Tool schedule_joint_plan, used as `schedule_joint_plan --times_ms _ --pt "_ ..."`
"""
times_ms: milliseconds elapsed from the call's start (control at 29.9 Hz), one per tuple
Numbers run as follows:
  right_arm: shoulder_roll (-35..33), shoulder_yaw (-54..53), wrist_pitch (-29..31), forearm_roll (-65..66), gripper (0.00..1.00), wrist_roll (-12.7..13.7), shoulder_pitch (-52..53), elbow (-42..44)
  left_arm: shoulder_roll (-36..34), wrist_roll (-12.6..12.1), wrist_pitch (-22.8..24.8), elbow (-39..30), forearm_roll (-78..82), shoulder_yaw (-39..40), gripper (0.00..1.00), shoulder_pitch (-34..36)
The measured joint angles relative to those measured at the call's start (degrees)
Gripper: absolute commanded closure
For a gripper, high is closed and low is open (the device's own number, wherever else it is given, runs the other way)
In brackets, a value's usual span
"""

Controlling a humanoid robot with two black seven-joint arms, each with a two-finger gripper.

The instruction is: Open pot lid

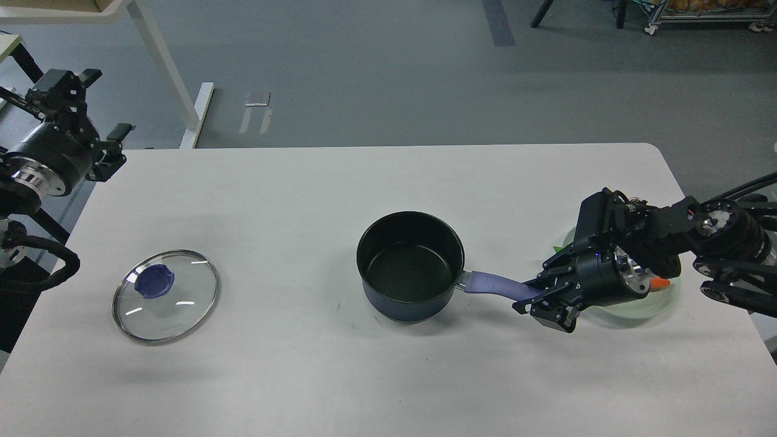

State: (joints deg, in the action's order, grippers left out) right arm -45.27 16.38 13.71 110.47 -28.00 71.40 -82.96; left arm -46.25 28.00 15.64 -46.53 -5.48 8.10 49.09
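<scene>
A dark blue pot [410,264] stands uncovered at the middle of the white table [303,182], its purple handle [493,284] pointing right. My right gripper [535,295] is shut on the end of that handle. The glass lid [165,295] with a blue knob [155,282] lies flat on the table at the left, apart from the pot. My left gripper [100,103] is open and empty, raised above the table's far left corner, well away from the lid.
A pale green plate [646,306] with an orange piece [660,282] lies under my right wrist near the table's right edge. A white table leg [164,67] and a black frame [36,109] stand beyond the far left corner.
</scene>
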Motion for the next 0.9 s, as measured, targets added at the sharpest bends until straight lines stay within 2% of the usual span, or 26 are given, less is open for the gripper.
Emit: schedule_joint_plan --times_ms 100,167,301,435,669,903 --pt "0.05 0.0 0.0 0.0 0.66 0.0 -0.04 0.0 4.26 0.0 7.22 7.52 -0.64 1.24 0.01 -0.03" --pt "0.04 0.0 0.0 0.0 0.6 0.0 -0.06 -0.01 6.06 0.0 9.66 10.28 -0.73 1.42 0.01 -0.04" --pt "0.02 0.0 0.0 -0.15 0.25 0.0 -0.06 -0.01 7.04 0.0 10.87 11.48 -0.76 1.48 0.01 -0.12" --pt "0.01 -0.01 0.0 -0.39 0.06 0.0 -0.03 -0.02 7.11 0.0 11.26 11.55 -0.76 1.48 0.01 -0.12" --pt "-0.65 -0.08 0.0 -3.82 0.03 -0.01 0.79 -0.15 6.7 0.0 11.56 11.37 -0.63 1.49 0.01 -0.13" --pt "-6.16 -0.62 0.08 -13.81 0.03 0.0 7.08 -4.15 6.49 0.0 12.17 11.11 -0.48 1.45 0.01 -0.12"
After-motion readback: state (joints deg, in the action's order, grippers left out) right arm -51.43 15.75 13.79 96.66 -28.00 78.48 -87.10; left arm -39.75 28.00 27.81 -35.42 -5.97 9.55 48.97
